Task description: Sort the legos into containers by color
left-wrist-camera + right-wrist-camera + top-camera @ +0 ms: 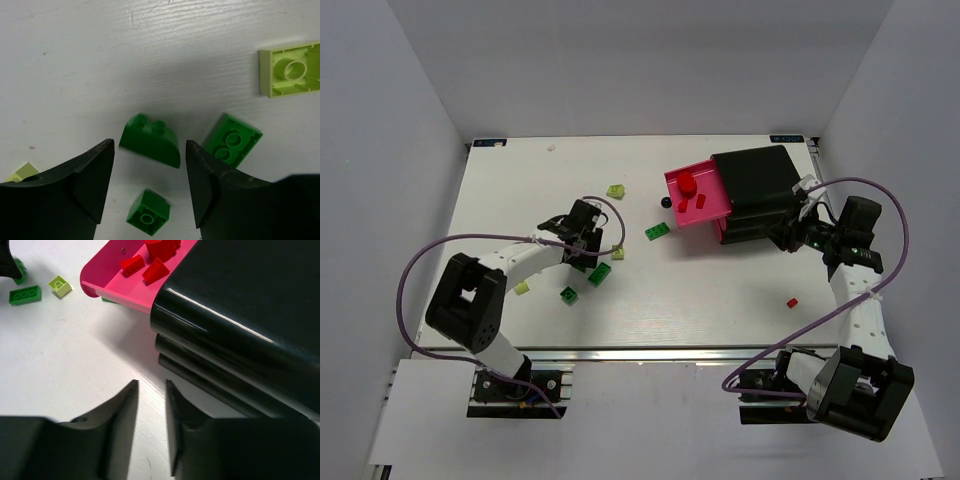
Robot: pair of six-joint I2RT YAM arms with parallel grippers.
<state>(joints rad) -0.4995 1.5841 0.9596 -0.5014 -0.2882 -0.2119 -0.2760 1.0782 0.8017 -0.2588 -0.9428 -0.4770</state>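
Several red legos [154, 271] lie in the pink drawer [107, 280], which is pulled out of the black containers [757, 180]. My left gripper [148, 150] is released, jaws either side of a dark green brick [157, 144] just above the table [75, 60], not pinching it. Right gripper [151, 387] slightly parted, empty, beside the stack.
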